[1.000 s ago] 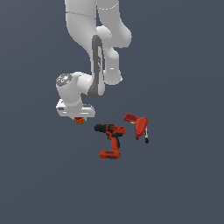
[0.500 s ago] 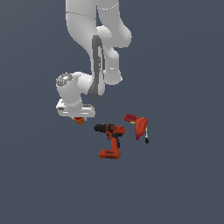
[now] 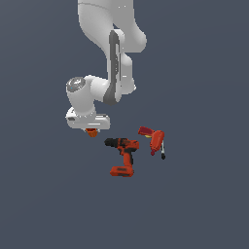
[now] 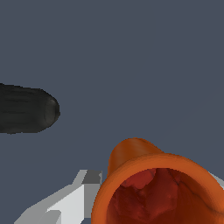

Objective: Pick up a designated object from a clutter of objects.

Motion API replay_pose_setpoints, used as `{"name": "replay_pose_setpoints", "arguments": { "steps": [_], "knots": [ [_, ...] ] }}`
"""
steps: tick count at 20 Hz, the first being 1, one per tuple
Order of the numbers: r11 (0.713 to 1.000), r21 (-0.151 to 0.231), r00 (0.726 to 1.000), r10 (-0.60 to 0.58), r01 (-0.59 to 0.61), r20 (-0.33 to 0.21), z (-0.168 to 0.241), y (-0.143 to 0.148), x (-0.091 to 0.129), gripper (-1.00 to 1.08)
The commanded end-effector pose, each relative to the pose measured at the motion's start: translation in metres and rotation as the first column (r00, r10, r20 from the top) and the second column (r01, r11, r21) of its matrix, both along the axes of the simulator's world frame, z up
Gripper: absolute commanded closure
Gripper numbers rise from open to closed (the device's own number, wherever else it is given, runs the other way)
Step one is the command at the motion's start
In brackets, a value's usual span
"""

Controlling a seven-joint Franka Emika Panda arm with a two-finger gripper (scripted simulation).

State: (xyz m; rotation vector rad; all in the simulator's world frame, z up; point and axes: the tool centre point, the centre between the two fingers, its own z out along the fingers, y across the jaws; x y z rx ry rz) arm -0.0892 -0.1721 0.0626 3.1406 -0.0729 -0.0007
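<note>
The designated object, a small orange-red cup (image 3: 91, 132), sits just under the white hand in the exterior view. In the wrist view the cup (image 4: 131, 153) fills the near corner, its hollow dark red inside facing the camera. My gripper (image 3: 91, 130) stands around it: one white finger (image 4: 76, 199) lies against the cup's wall, and only a sliver of the other shows past the rim. The gripper (image 4: 153, 175) is shut on the cup. The rest of the clutter of objects lies to the exterior view's right of it.
A red-and-black drill (image 3: 123, 154) lies right of the cup, and its black chuck (image 4: 26, 108) shows in the wrist view. Further right lies a red tool (image 3: 155, 140) with a thin black-tipped stick (image 3: 163, 154). The grey floor spreads all around.
</note>
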Motion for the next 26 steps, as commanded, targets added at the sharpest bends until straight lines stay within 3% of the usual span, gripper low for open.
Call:
{"name": "replay_pose_setpoints", "arguments": {
  "steps": [1, 26],
  "knots": [
    [1.0, 0.0, 1.0, 0.001, -0.001, 0.001, 0.013, 0.014, 0.005, 1.08],
    [1.0, -0.004, 1.0, 0.001, -0.001, 0.0, 0.216, 0.236, 0.079, 1.08]
  ]
}}
